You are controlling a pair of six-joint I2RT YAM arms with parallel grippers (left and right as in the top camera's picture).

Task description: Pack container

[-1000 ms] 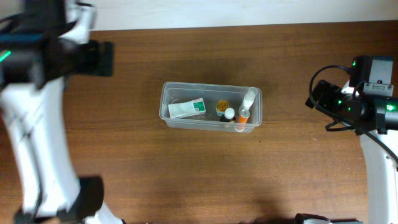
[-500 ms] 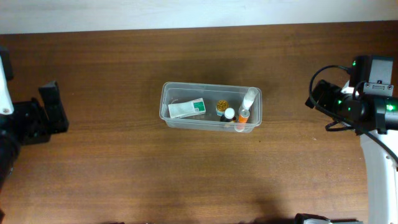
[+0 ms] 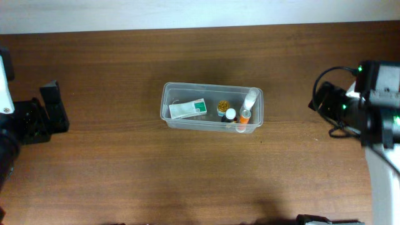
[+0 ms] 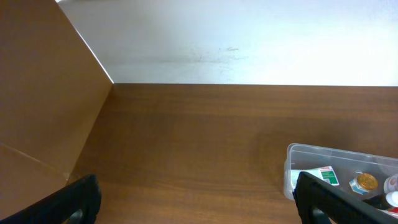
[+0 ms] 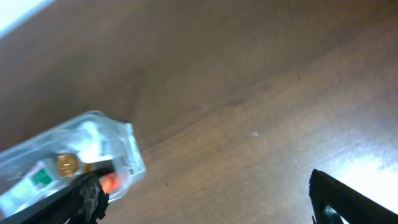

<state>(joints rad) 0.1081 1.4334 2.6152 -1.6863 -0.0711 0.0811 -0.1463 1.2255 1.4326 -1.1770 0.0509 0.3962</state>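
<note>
Two tools stand wide open and empty, the left gripper (image 4: 196,202) and the right gripper (image 5: 208,199), both well apart from the tub (image 3: 165,107) in the middle of the table (image 3: 125,175). The tub looks light, thin and smooth; its rim at a short end seems the safest hold.

Left gripper (image 4: 196,202) and right gripper (image 5: 205,199) at opposite sides, jaws wide apart, empty.

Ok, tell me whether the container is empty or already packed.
Partly filled, not empty: the container holds a white-and-green box and a few small bottles beside it.
</note>
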